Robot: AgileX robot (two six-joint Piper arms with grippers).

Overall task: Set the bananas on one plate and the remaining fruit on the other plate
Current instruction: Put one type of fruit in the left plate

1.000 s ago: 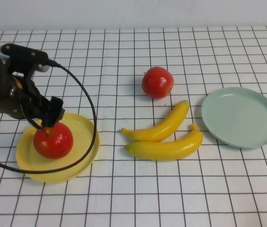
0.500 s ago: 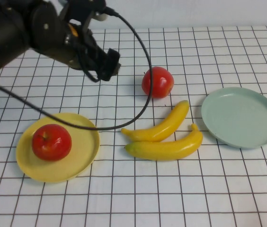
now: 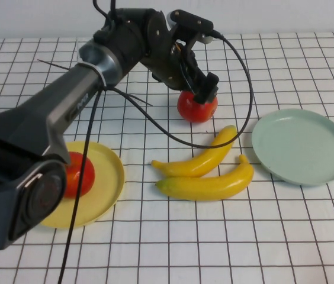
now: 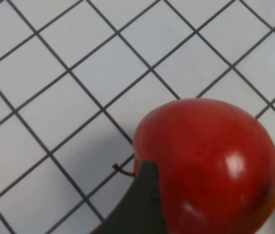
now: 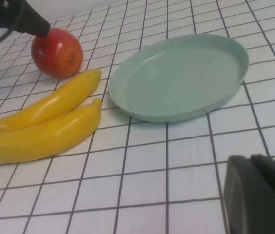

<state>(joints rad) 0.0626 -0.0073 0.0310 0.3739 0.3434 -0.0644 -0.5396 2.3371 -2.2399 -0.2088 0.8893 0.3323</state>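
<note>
Reaching far across table, left arm now stretches from yellow plate side to 2nd apple; left end effector sits on top of it, jaws wide, not gripping yet. 1 s ago it was over yellow plate w/ 1st apple; that apple now rests there alone, so half of apple job looks done. Grey-green plate holds nothing. Bananas lie side by side between plates, untouched. Right end effector parked near grey-green plate, closed, carrying nothing. Next: prob. grasp 2nd apple.

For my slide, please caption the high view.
Open left gripper over round red apple; right gripper parked, shut.
</note>
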